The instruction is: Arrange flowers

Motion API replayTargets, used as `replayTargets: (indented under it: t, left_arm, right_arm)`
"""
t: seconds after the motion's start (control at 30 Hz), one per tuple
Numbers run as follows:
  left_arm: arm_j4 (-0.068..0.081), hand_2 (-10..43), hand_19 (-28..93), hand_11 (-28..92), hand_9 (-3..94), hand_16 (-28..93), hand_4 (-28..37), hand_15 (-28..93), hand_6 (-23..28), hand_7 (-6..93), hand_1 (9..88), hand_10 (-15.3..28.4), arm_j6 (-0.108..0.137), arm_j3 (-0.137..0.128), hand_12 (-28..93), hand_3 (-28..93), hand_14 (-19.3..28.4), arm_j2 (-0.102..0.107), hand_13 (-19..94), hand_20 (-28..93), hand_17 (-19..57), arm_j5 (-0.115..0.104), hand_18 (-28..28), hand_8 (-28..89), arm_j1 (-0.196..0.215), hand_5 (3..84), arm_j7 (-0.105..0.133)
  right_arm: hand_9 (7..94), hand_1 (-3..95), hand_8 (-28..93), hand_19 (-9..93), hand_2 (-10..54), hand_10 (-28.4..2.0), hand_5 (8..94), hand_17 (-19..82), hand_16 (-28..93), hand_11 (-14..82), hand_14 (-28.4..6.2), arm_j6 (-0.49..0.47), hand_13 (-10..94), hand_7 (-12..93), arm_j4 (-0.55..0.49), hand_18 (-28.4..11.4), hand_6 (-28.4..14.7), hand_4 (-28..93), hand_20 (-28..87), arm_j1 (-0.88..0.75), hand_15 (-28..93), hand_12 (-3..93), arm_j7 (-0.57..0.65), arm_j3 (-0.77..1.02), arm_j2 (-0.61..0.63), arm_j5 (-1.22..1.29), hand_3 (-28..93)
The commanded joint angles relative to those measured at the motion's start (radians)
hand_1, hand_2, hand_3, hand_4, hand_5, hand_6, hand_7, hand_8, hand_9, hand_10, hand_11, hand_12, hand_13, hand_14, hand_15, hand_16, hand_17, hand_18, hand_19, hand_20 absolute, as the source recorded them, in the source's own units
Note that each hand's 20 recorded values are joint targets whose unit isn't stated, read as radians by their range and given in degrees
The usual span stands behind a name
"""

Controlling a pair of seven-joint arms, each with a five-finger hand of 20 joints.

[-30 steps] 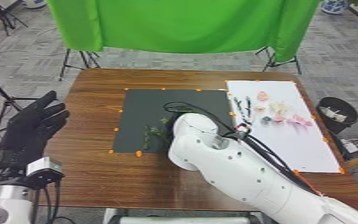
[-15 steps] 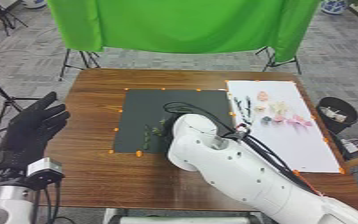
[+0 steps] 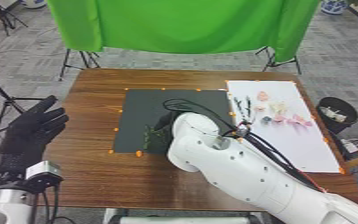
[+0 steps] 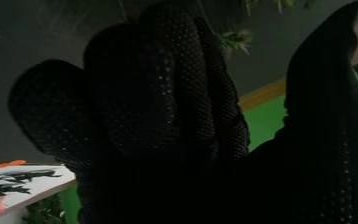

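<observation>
**Brown wooden table (image 3: 95,100): greenery (image 3: 151,136) begun, blooms (image 3: 278,119) to come**

Head view: Green cloth (image 3: 175,25) across upper frame. Dark mat (image 3: 158,100) near centre; greenery on its lower part, beside right arm (image 3: 233,172). Blooms and dark sprigs (image 3: 245,107) on white sheet (image 3: 291,155), right of centre. Left hand (image 3: 31,135) at left of frame, fingers loose and extended, nothing held. Judged early: some greenery laid, blooms yet to place on dark mat.

Right wrist view: Right hand (image 4: 131,95) by dark mat, fingers bunched together and nearly closed, thumb apart. Greenery beyond fingers; whether any stem between them, cannot tell.
</observation>
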Motion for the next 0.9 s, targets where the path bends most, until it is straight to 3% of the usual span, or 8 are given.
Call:
replayTargets:
  t: [0.03, 0.2, 0.23, 0.27, 0.53, 0.63, 0.73, 0.9]
  left_arm:
    - [-0.010, 6.9, 41, 29, 32.5, -11, -20.0, 47, 10.0, 9.7, 30.8, 18.9, 0.010, -0.007, 11, 66, 23.0, 0.005, 17, 7, -10.1, -0.026, 20.3, -8, 0.038, 38.6, 0.036]
    - [-0.016, 6.8, 41, 29, 32.5, -11, -20.1, 47, 10.0, 9.6, 30.7, 18.8, 0.032, 0.001, 11, 67, 23.1, 0.034, 17, 7, -10.1, -0.082, 20.3, -8, 0.091, 38.6, 0.123]
    - [-0.015, 6.8, 41, 29, 32.5, -11, -20.2, 47, 10.0, 9.5, 30.7, 18.8, 0.030, 0.004, 11, 67, 23.1, 0.028, 17, 7, -10.1, -0.078, 20.3, -8, 0.087, 38.6, 0.117]
    - [-0.018, 6.8, 41, 29, 32.5, -11, -20.2, 47, 10.0, 9.6, 30.7, 18.8, 0.039, 0.003, 11, 66, 23.1, 0.041, 17, 7, -10.1, -0.099, 20.3, -8, 0.104, 38.6, 0.150]
    - [-0.012, 6.8, 41, 28, 32.4, -11, -20.5, 47, 9.9, 9.7, 30.5, 18.8, 0.037, 0.023, 11, 66, 23.1, 0.049, 17, 7, -10.1, -0.103, 20.3, -8, 0.084, 38.6, 0.175]
    - [-0.010, 6.8, 41, 28, 32.4, -11, -20.6, 47, 9.9, 9.8, 30.5, 18.8, 0.031, 0.030, 11, 66, 23.0, 0.045, 17, 7, -10.1, -0.088, 20.3, -8, 0.072, 38.6, 0.161]
    - [-0.009, 6.8, 41, 28, 32.5, -11, -20.6, 47, 10.0, 9.7, 30.5, 18.8, 0.035, 0.037, 11, 66, 22.9, 0.064, 17, 7, -10.1, -0.109, 20.3, -8, 0.078, 38.6, 0.192]
    - [-0.003, 6.8, 41, 28, 32.5, -11, -20.7, 47, 10.0, 9.7, 30.5, 18.9, 0.024, 0.060, 11, 66, 23.0, 0.058, 17, 7, -10.1, -0.091, 20.3, -8, 0.050, 38.6, 0.172]
  right_arm:
    - [93.1, 32.6, -8, 93, -5.3, -15.7, 75.6, 80, 11, 26.4, -5.9, 0.049, 94, 13, -0.040, -1.2, -11.7, -19, -22, 0.033, 50, 16.8, -0.025, -0.034, 0.041, -0.057, 62]
    - [91.1, 32.4, -8, 93, -5.0, -16.1, 72.2, 80, 11, 27.5, -6.1, 0.058, 94, 13, -0.105, -0.4, -11.7, -19, -25, 0.019, 49, 17.2, -0.076, 0.034, 0.102, -0.064, 61]
    - [90.1, 32.3, -8, 93, -4.8, -16.3, 70.1, 79, 12, 28.1, -6.5, 0.062, 94, 14, -0.123, -0.5, -11.5, -19, -26, 0.018, 48, 17.1, -0.084, 0.048, 0.124, -0.059, 62]
    - [89.9, 32.3, -8, 93, -4.8, -16.4, 69.5, 79, 13, 28.2, -6.5, 0.058, 94, 14, -0.137, -0.5, -11.5, -19, -27, 0.014, 47, 17.0, -0.101, 0.067, 0.141, -0.061, 62]
    - [73.8, 31.4, -8, 93, -2.0, -20.9, 59.9, 64, 11, 27.6, -13.4, 0.138, 79, 14, -0.154, -10.0, -11.4, -19, -28, 0.032, 52, 15.9, -0.137, 0.120, 0.310, -0.032, 64]
    - [70.3, 31.6, -8, 93, -1.6, -21.2, 58.7, 60, 11, 27.1, -14.4, 0.154, 76, 14, -0.127, -12.2, -11.2, -19, -28, 0.052, 53, 15.7, -0.123, 0.112, 0.361, -0.026, 64]
    - [69.3, 31.9, -8, 93, -1.5, -21.4, 58.2, 58, 11, 26.9, -14.5, 0.152, 75, 15, -0.096, -13.8, -11.2, -19, -28, 0.081, 53, 15.7, -0.111, 0.093, 0.401, -0.022, 65]
    - [68.5, 31.9, -8, 92, -1.6, -21.7, 56.2, 58, 11, 25.9, -14.7, 0.120, 74, 15, -0.022, -14.4, -11.3, -19, -28, 0.120, 54, 15.6, -0.073, 0.068, 0.424, 0.001, 65]
